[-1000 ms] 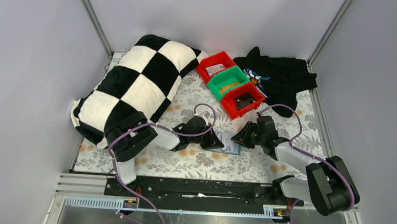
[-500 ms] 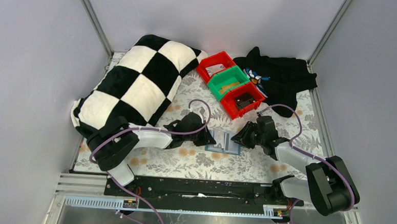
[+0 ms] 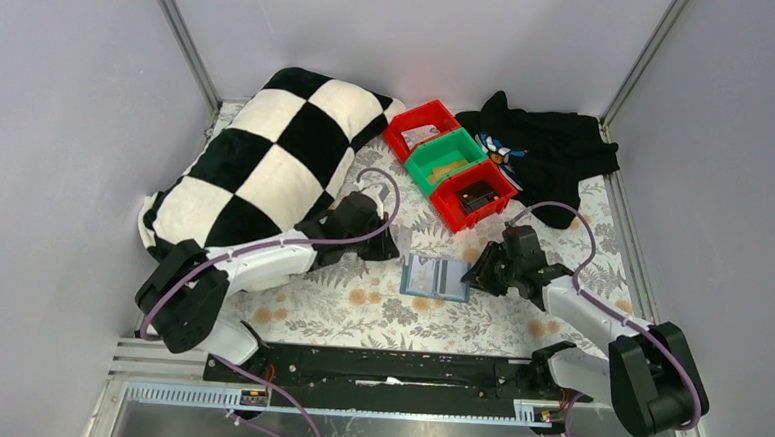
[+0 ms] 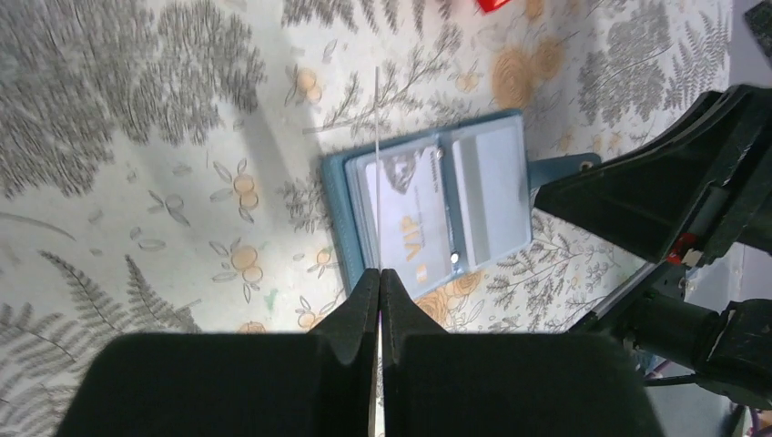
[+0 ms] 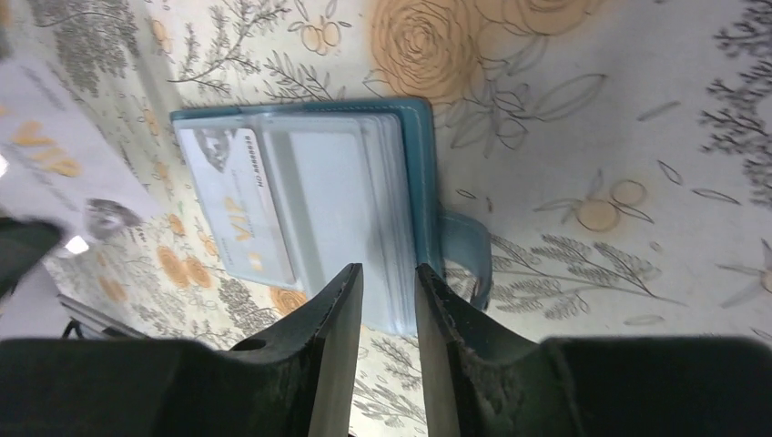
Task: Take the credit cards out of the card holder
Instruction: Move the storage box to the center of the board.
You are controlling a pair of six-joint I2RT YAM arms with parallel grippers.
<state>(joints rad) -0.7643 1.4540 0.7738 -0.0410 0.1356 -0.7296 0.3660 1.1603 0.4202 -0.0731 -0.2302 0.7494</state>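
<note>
The teal card holder [image 3: 435,278] lies open on the floral cloth, between my two grippers. It also shows in the left wrist view [image 4: 335,218] and the right wrist view [image 5: 423,182]. A pale credit card with "VIP" print [image 4: 410,218] sits in its left pocket and shows in the right wrist view [image 5: 232,205] too. My left gripper [image 3: 387,247] is left of the holder and apart from it. In its wrist view the left gripper [image 4: 379,273] is shut on a thin credit card [image 4: 377,164] seen edge-on. My right gripper [image 5: 389,269] stands narrowly open over the holder's right panel, and it shows in the top view [image 3: 476,275].
A black-and-white checked pillow [image 3: 266,167] lies at the back left, close behind the left arm. A red bin [image 3: 423,127], a green bin [image 3: 447,160] and another red bin [image 3: 475,196] stand in a row behind the holder. A black cloth [image 3: 542,152] lies at the back right.
My left gripper has drawn back and to the left, away from the holder, with the card in it, uncovering the open holder. The right gripper has shifted slightly at the holder's right edge.
</note>
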